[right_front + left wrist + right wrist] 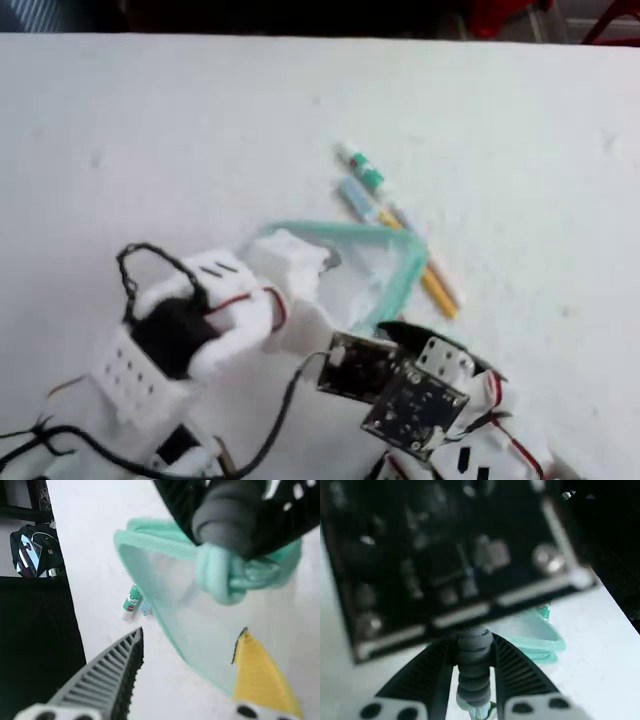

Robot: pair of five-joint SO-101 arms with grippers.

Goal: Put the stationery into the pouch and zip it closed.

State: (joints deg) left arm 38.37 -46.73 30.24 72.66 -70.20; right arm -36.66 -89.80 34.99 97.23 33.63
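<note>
Fingers [112, 680] of the left gripper [192, 632] stand spread apart, one grey and ribbed, the other yellow. They hold nothing. Between them lies the pouch [150, 565], clear with a mint-green border. The yellow finger is over its clear panel and the grey one is off its edge, above the white table [150, 130].

Just ahead of the left gripper, the right gripper [475, 647] meets the pouch from the opposite side. Its black jaws are drawn close together, pinching a grey ribbed piece [472, 672]. It runs up between the jaws, and a scrap of the pouch's green shows at their base. Directly beyond the right gripper's tips a dark circuit board [445, 555] blocks most of what lies ahead, with more of the pouch's border showing past its lower edge.

Beyond the pouch, on its side away from both grippers, the stationery lies out on the table. The yellow pen [437, 285] is just beside the pouch's green edge. The blue block [355, 200] lies near the pouch's far corner. The green-and-white tube [360, 168] is farthest out, close beside the blue block.
</note>
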